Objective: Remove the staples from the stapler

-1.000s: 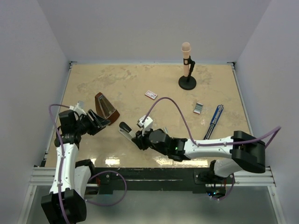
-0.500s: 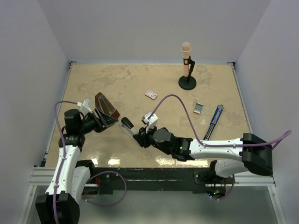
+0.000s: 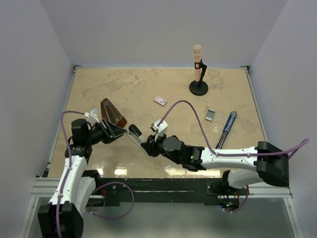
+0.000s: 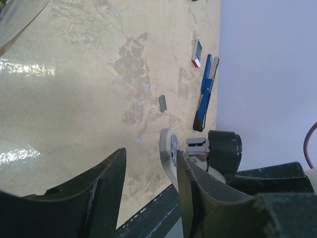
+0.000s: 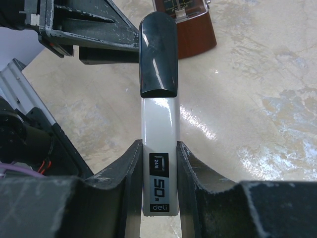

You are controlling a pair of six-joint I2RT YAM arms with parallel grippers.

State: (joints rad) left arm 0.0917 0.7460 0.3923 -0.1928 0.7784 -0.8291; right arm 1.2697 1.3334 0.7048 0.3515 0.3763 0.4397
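Observation:
The stapler (image 3: pixel 133 134) is a slim white-grey bar with a dark end cap, marked "deli 50". My right gripper (image 3: pixel 147 147) is shut on its white body (image 5: pixel 158 124), jaws (image 5: pixel 159 158) pressed on both sides, holding it off the table. My left gripper (image 3: pixel 115 130) is open, its tips just left of the dark cap (image 5: pixel 158 54). In the left wrist view the stapler's rounded end (image 4: pixel 167 151) lies against the inside of my right-hand finger (image 4: pixel 190 188). The staples (image 3: pixel 210 114), a small silvery ribbed strip, lie at the right, also in the left wrist view (image 4: pixel 197 49).
A brown metronome (image 3: pixel 113 114) stands just behind my left gripper. A narrow blue object (image 3: pixel 227 129) lies at the right. A red-and-white card (image 3: pixel 159 100) lies mid-table. A microphone on a round stand (image 3: pixel 198 74) is at the back. A tiny grey piece (image 4: pixel 163 103) lies on the table.
My left gripper has moved right, up to the stapler's dark end. My right gripper shifted the stapler slightly up and right a second ago and has since held still.

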